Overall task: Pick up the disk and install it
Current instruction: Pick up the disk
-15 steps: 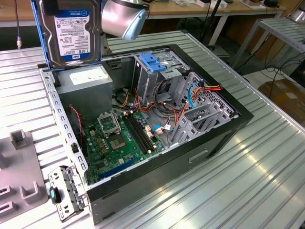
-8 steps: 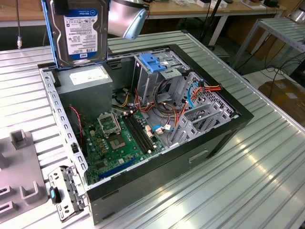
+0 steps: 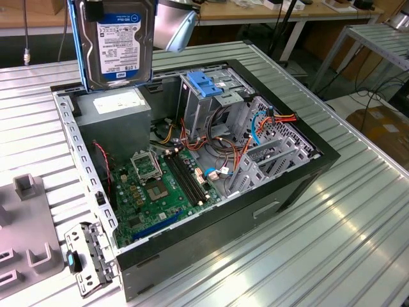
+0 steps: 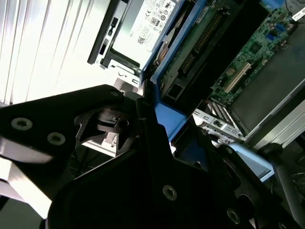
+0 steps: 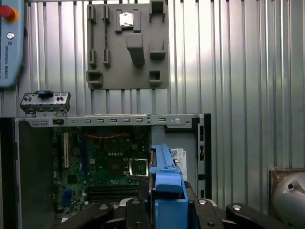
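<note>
We've got the dark rectangular disk (image 3: 118,41) with bright blue plastic rails clamped upright in our black gripper (image 5: 167,206), hanging over the grey boxy power supply (image 3: 115,110) inside the open black computer case (image 3: 291,185).

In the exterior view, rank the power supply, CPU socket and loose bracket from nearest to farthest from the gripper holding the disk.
The gripper holds the disk at the exterior view's top left.
1. Power supply, directly under the disk.
2. CPU socket, inside the case, toward the view's middle.
3. Loose bracket, on the table off the case's near corner.
</note>
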You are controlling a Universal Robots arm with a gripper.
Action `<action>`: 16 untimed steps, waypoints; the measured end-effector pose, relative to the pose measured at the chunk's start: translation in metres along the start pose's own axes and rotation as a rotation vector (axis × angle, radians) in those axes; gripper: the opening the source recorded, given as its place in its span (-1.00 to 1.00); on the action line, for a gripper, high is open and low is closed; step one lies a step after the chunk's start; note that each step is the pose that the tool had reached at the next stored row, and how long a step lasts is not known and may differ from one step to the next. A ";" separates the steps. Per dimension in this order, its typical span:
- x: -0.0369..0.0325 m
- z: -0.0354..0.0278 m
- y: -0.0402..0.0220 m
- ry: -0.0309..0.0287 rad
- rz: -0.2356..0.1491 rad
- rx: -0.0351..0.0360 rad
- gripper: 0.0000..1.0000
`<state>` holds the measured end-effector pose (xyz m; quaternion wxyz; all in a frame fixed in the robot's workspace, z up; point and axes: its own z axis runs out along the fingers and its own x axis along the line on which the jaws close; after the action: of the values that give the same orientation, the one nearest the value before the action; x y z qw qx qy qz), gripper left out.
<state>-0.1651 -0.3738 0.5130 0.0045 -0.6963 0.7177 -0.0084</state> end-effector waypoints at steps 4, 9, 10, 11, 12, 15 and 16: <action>0.0037 0.0004 -0.0035 0.0001 0.000 -0.0001 -0.25; 0.0050 0.0008 -0.0073 0.0000 0.000 0.0000 -0.25; 0.0050 0.0009 -0.0083 0.0000 0.000 0.0000 -0.25; 0.0051 0.0009 -0.0095 0.0001 0.000 -0.0001 -0.25; 0.0052 0.0010 -0.0106 0.0001 0.000 -0.0001 -0.25; 0.0055 0.0011 -0.0139 0.0001 0.000 -0.0001 -0.25; 0.0056 0.0012 -0.0150 0.0000 0.000 0.0000 -0.25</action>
<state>-0.1502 -0.3798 0.5121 0.0045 -0.6963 0.7177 -0.0084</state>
